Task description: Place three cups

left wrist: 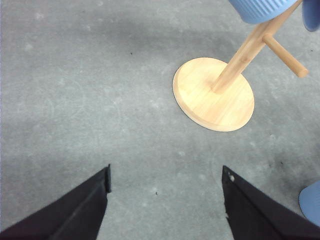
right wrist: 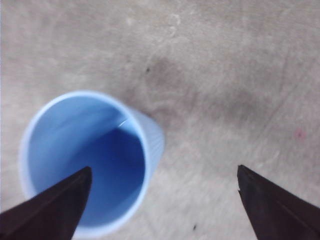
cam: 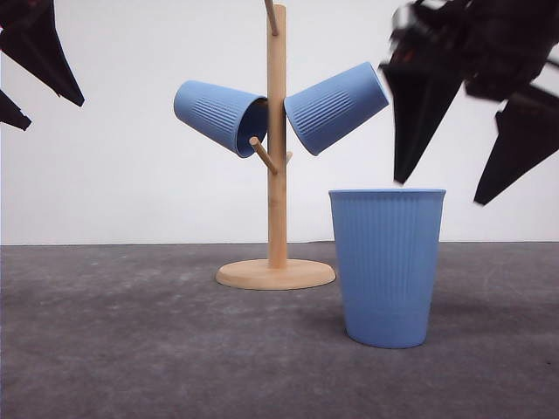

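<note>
Two light-blue ribbed cups hang mouth-inward on the wooden peg stand [cam: 276, 201], one on the left [cam: 218, 115] and one on the right [cam: 336, 106]. The third cup [cam: 387, 266] stands upright on the grey table, right of the stand's base. My right gripper [cam: 439, 193] hovers open just above this cup's rim. In the right wrist view, the upright cup [right wrist: 90, 160] lies under one finger, with my right gripper [right wrist: 164, 168] spread wide. My left gripper [cam: 52, 116] is raised at the far left. It is open and empty [left wrist: 166, 170] over bare table near the stand's base [left wrist: 213, 93].
The grey table surface [cam: 131, 349] runs to a white back wall. A bare peg [cam: 262, 154] juts from the stand's front, and another [cam: 272, 17] sticks out near its top. In the left wrist view, a hung cup [left wrist: 260, 10] and the upright cup's edge [left wrist: 312, 202] show.
</note>
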Controlling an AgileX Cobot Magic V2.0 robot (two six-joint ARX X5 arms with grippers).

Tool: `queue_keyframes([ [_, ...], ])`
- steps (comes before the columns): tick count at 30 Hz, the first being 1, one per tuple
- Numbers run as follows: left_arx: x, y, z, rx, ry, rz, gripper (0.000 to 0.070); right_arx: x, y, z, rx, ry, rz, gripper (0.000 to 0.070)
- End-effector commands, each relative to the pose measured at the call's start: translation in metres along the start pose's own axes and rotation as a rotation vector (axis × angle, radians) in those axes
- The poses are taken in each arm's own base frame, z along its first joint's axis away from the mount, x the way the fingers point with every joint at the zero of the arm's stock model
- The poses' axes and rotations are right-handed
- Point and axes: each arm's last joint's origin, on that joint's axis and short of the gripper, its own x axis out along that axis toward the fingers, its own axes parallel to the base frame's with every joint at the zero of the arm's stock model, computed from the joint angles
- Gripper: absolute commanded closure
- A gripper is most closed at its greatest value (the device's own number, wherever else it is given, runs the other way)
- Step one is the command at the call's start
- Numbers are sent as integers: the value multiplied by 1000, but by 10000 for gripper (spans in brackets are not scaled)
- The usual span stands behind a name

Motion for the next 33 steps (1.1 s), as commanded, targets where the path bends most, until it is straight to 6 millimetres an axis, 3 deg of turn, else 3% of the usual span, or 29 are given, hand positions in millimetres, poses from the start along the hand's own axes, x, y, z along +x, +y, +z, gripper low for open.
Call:
queue_keyframes([
  [1, 0, -1, 4, 4, -10, -1, 281, 10, 2, 4, 9, 18, -16, 188],
  [6, 0, -1, 4, 4, -10, -1, 281, 30, -1, 5, 17, 83, -28, 329],
  [12, 0, -1, 4, 3, -10, -2, 275, 34, 0, 8, 14, 77, -16, 630],
  [14, 0, -1, 4, 3, -10, -2, 267, 34, 0, 7, 6, 82, 5, 698],
  [21, -1, -3, 2, -20, 9, -69, 237, 13, 2, 9, 9, 41, 96, 698],
  [25, -5, -5, -1, -117, 74, -260, 159, -17, -1, 6, 29, -33, 228, 698],
  [33, -15, 1, -3, -274, 166, -635, 153, -70, -14, 1, 12, -219, 528, 697],
])
